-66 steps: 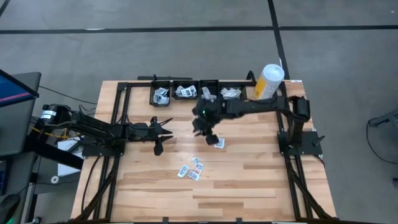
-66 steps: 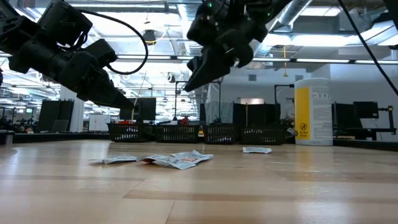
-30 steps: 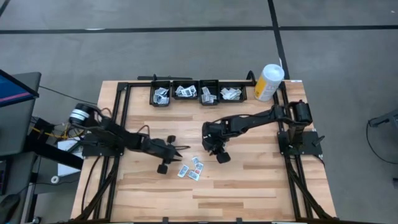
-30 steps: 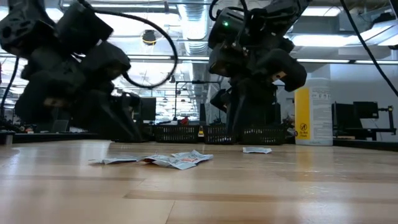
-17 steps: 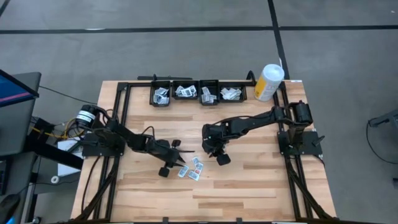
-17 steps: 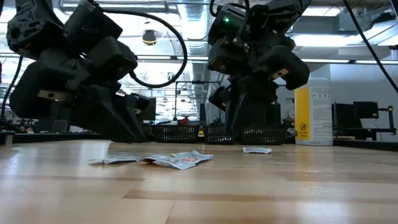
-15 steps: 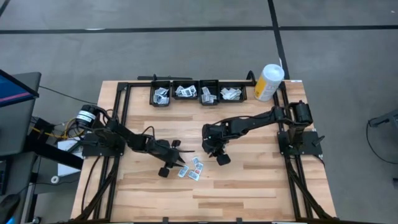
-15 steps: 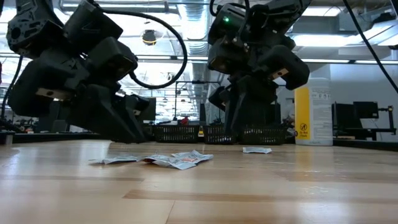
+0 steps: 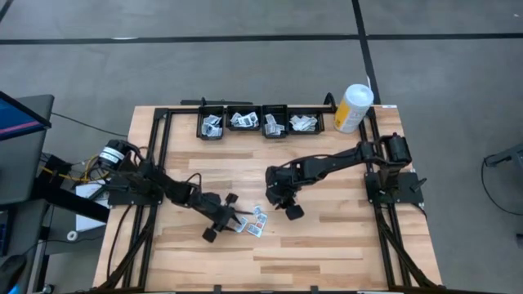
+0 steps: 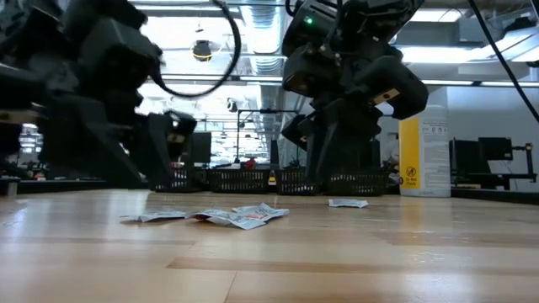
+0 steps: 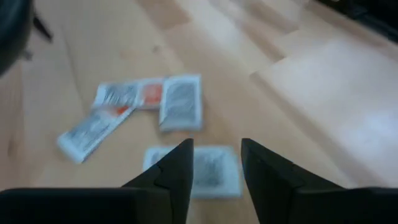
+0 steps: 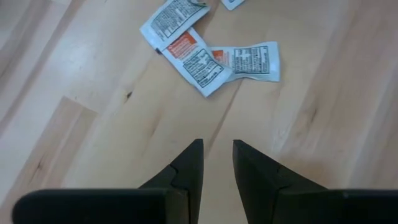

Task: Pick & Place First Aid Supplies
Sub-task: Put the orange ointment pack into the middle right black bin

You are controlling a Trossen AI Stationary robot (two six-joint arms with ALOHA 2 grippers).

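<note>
Wooden table [image 9: 327, 237]: packets [image 9: 252, 221] lie flat, long axes variously angled.

The worktop [image 9: 327, 237] is made of pale wooden planks with a black frame along its edges, and it stands on a grey concrete floor [image 9: 204, 73] crossed by dark seam lines. At the left edge of the high view, part of a dark monitor [image 9: 20, 114] with a blue-lit screen shows beside the worktop. Seen level across the wood, the room behind is a large open hall: a ceiling [image 10: 472, 34] of exposed pipes and ducts, long bright strip lights [image 10: 455, 55], a round hanging lamp [image 10: 200, 50], and dark desks and screens [image 10: 497, 156] farther back.
</note>
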